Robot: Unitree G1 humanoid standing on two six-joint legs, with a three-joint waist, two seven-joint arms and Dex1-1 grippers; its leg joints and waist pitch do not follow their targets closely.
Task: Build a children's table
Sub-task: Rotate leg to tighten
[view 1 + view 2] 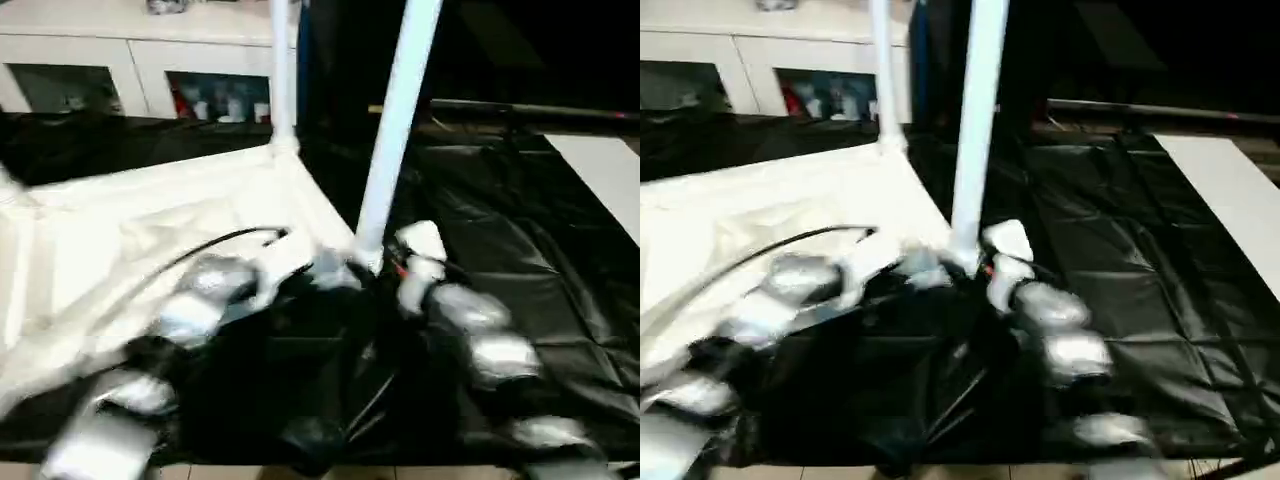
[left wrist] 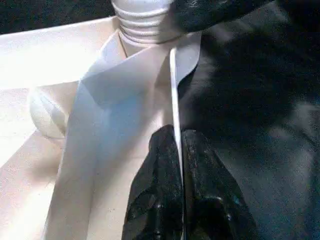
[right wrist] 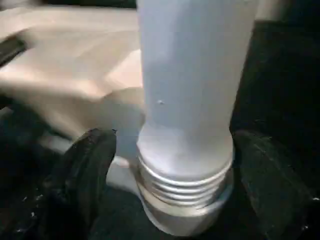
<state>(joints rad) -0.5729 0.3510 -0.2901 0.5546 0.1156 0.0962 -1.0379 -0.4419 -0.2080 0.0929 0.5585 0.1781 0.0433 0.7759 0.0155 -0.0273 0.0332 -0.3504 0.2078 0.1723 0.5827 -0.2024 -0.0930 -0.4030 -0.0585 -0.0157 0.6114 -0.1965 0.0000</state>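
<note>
The left gripper (image 2: 177,165) pinches the thin side wall of the upturned white table top (image 1: 150,215), fingers pressed against either face. Just beyond it, a white leg (image 1: 395,120) stands in the corner socket, threads exposed. The right gripper (image 3: 175,165) is spread, one finger (image 3: 85,170) on each side of that leg's base

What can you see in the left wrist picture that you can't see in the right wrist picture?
Left wrist: the left tool pinching the thin side wall of the tabletop, one black finger on each side.

Right wrist: the right tool open, a finger on either side of the leg, not touching it.

Both: that leg's threaded end at the corner socket, and white tabletop.
</note>
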